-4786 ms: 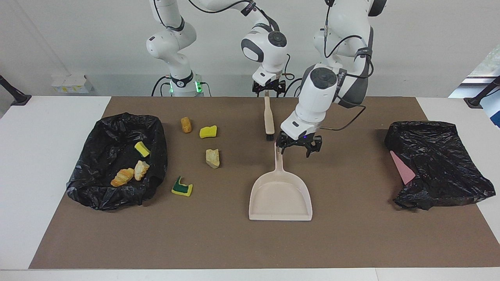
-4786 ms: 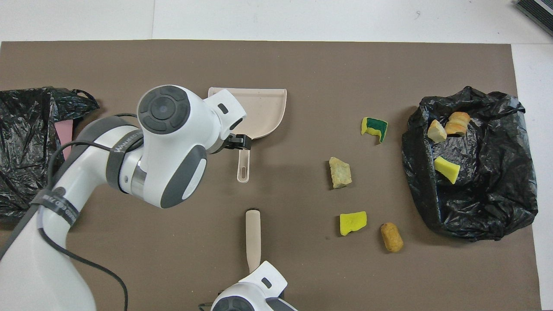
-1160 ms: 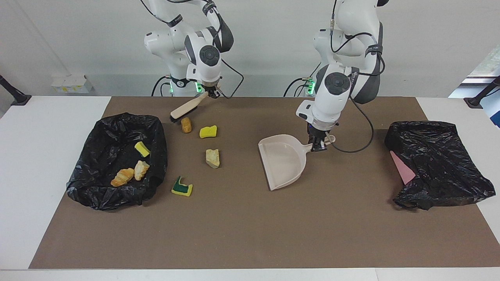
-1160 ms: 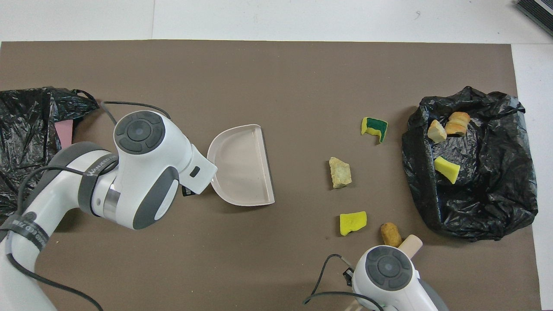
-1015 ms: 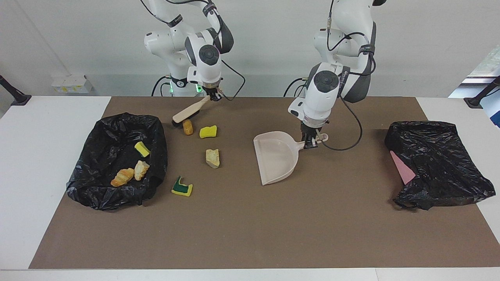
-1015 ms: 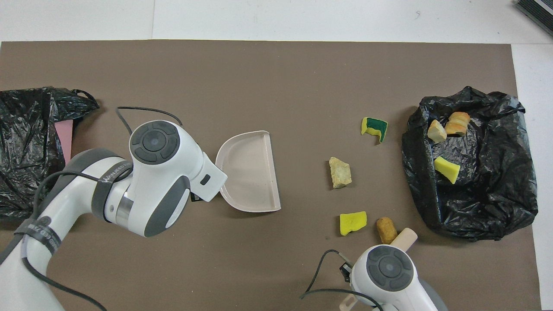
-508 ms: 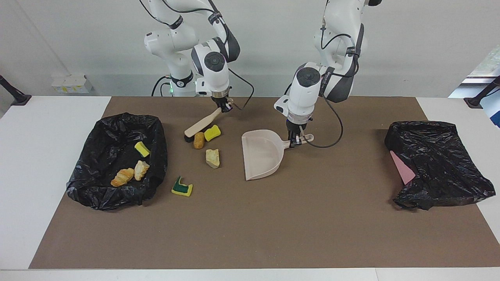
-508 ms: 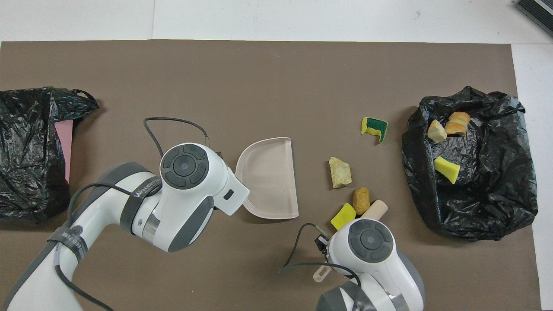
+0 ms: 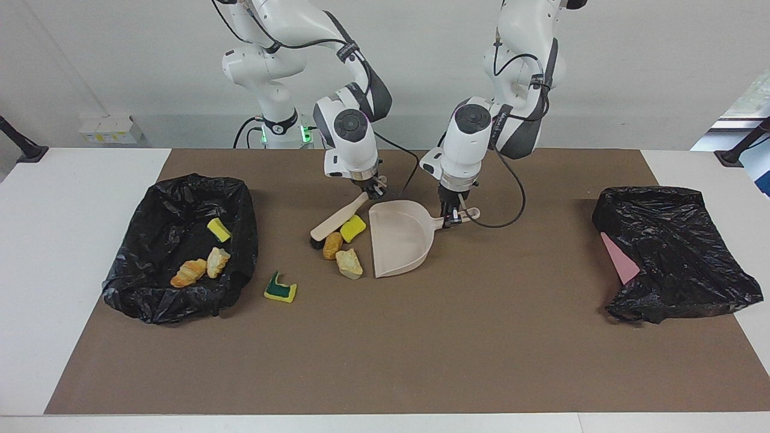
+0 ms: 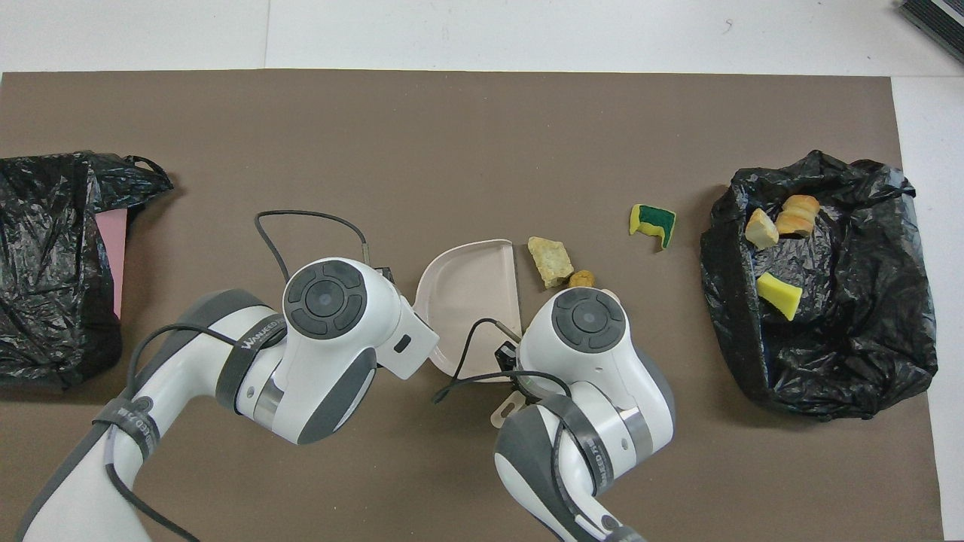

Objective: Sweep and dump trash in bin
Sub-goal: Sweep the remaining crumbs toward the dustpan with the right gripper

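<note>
Nearest the robots: right gripper [image 9: 374,191] clamped on the handle of a brush [image 9: 335,220], low over the mat [image 9: 385,361], with the brush slanting down and its bristle end on the mat. Left gripper [image 9: 451,218] clamped on the handle of a dustpan [image 9: 400,236], pan flat on the mat with its open mouth facing the right arm's end of the table.

Just off the pan's mouth, three scraps bunched together: a yellow sponge piece [image 9: 352,228] touching the brush and right at the pan's edge, a brown lump [image 9: 332,245] beside the bristles, and a tan bread chunk [image 9: 349,264] a little farther from the robots, close to the pan's lip. From overhead, only the bread chunk [image 10: 550,260] and the tip of the lump [image 10: 581,279] visible past the right arm's wrist.

Farther out, toward the right arm's end: a green-backed sponge [image 9: 280,289] alone on the mat, near an open black bag [image 9: 162,288]. Inside the bag: a yellow sponge [image 9: 218,230], a bread piece [image 9: 217,261] and a croissant [image 9: 188,272], the last two touching.

At the left arm's end: a second black bag [image 9: 680,252] with a pink flat piece [image 9: 619,257] showing at its edge.
</note>
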Controlling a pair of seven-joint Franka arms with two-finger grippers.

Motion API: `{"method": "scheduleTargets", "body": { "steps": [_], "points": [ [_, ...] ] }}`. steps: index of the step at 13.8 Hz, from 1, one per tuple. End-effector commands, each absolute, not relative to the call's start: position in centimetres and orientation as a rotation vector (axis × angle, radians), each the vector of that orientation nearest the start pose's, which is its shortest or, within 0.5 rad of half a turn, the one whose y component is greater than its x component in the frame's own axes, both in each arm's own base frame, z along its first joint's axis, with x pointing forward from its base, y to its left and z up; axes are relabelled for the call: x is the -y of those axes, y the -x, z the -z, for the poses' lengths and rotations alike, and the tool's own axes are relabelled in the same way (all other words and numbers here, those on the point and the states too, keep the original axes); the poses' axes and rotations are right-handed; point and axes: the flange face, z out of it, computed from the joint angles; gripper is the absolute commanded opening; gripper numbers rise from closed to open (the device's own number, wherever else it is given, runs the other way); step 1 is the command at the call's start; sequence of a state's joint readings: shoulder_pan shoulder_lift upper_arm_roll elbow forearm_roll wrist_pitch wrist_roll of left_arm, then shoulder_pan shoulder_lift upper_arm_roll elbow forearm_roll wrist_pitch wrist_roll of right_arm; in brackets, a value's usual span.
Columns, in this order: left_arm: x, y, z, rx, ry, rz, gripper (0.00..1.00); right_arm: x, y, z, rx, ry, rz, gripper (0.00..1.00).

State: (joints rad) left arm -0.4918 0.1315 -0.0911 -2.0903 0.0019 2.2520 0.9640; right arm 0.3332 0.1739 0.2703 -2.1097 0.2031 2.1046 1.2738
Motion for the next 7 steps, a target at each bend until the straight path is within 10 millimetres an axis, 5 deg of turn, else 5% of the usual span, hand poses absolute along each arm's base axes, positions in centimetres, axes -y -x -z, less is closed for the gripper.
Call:
{"method": "scheduleTargets", "body": {
  "steps": [1,7],
  "points": [
    [31.1,-47.1,-36.2,-2.180,2.271,0.094,0.00,-35.2,-44.0,-32.4,-0.996,2.938,-0.459,0.00],
    [28.5,-49.2,-35.9,-2.106,2.349,0.102,0.00,-39.1,-38.6,-34.4,-0.508,3.127,-0.551,0.00]
  ]
}}
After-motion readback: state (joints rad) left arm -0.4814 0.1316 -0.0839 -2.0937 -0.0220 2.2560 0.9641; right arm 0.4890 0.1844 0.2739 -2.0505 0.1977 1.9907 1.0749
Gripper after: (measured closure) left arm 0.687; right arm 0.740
